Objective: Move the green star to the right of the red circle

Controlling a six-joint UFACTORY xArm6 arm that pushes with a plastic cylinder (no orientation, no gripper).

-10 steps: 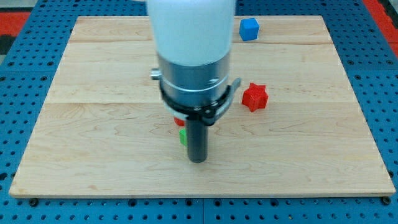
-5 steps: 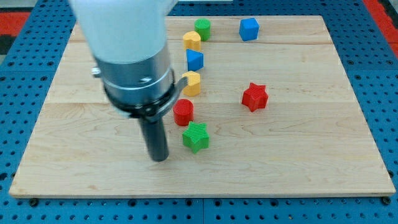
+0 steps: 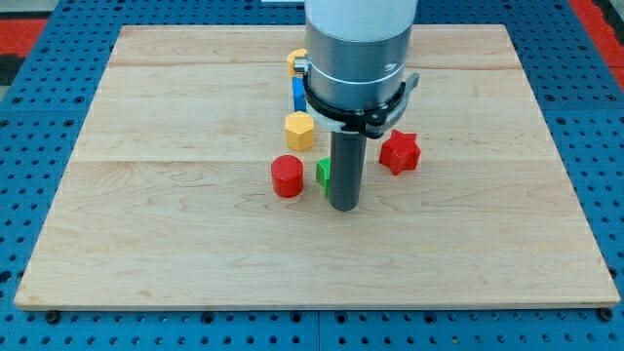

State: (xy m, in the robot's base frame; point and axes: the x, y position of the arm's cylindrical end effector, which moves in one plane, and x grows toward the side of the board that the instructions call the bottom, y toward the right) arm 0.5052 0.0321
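The red circle (image 3: pixel 288 176) sits near the middle of the wooden board (image 3: pixel 146 195). The green star (image 3: pixel 323 174) lies just to its right, mostly hidden behind my rod, with only its left edge showing. My tip (image 3: pixel 343 206) rests on the board against the star's right and lower side. The star and the circle stand a small gap apart.
A red star (image 3: pixel 400 152) lies to the right of my rod. A yellow hexagon (image 3: pixel 299 129) sits above the red circle. A blue block (image 3: pixel 297 95) and a yellow block (image 3: pixel 295 60) peek out behind the arm's body higher up.
My rod has swung from the green star's left to its right. The star has moved up and to the right, from below the red circle to beside it.
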